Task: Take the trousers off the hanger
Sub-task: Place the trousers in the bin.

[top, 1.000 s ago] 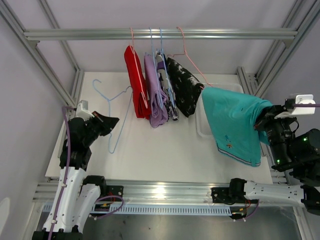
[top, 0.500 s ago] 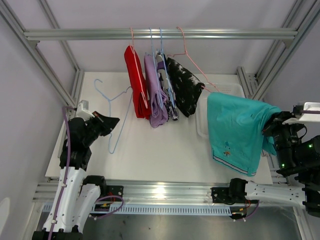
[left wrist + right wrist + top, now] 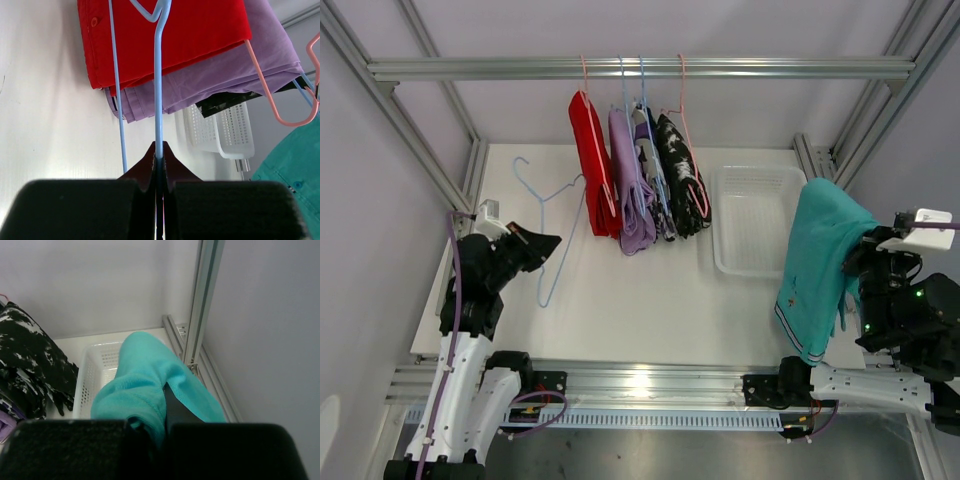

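R gripper point(image 3: 855, 250) is clenched on the teal trousers point(image 3: 815, 265), holding them up in the air just right of the white basket point(image 3: 757, 172). I reckon that's so they come clear of the hangers on the rail. They hang limp, long axis approx vertical, striped edge pointing down. L gripper point(image 3: 158, 156) is pinched shut on the bare blue hanger point(image 3: 158, 100), prob. to steady it. Red trousers point(image 3: 592, 160) & three more prs hang on the rail point(image 3: 770, 68).

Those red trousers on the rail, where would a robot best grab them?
Probably the lower hanging edge of the red trousers, from the left: they hang at the row's left end with that side open, while the lilac trousers crowd their right.
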